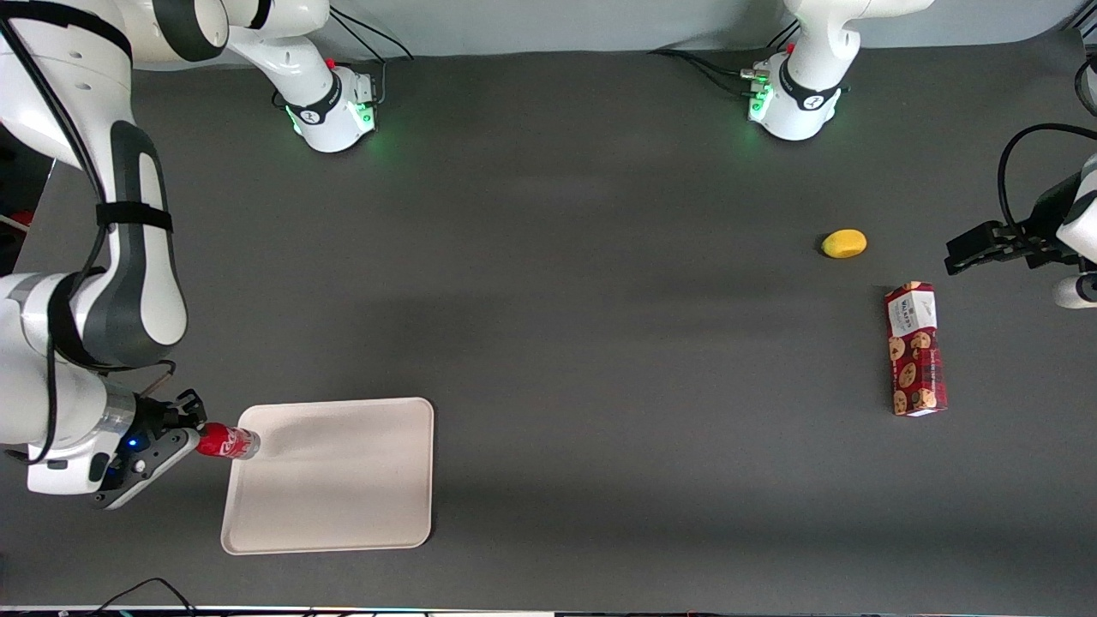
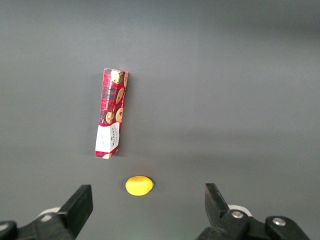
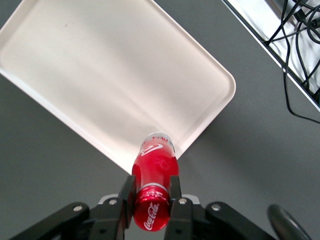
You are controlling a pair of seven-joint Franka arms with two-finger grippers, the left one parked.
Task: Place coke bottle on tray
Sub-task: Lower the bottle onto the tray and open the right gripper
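Note:
My right gripper (image 1: 190, 431) is shut on the coke bottle (image 1: 226, 441), a slim red bottle with white script, held by its capped end. In the front view the bottle hangs upright in the air and its silvery base reaches just over the edge of the tray (image 1: 343, 497) at the working arm's end. The cream-beige tray lies flat on the dark table, near the front camera. In the right wrist view the bottle (image 3: 154, 170) sits between both fingers of the gripper (image 3: 150, 192), its base above one corner of the tray (image 3: 100, 70).
A red cookie box (image 1: 915, 349) and a yellow lemon-like object (image 1: 844, 243) lie toward the parked arm's end of the table; both also show in the left wrist view, the box (image 2: 111, 112) and the yellow object (image 2: 138, 185). Cables lie at the table's front edge (image 3: 300, 60).

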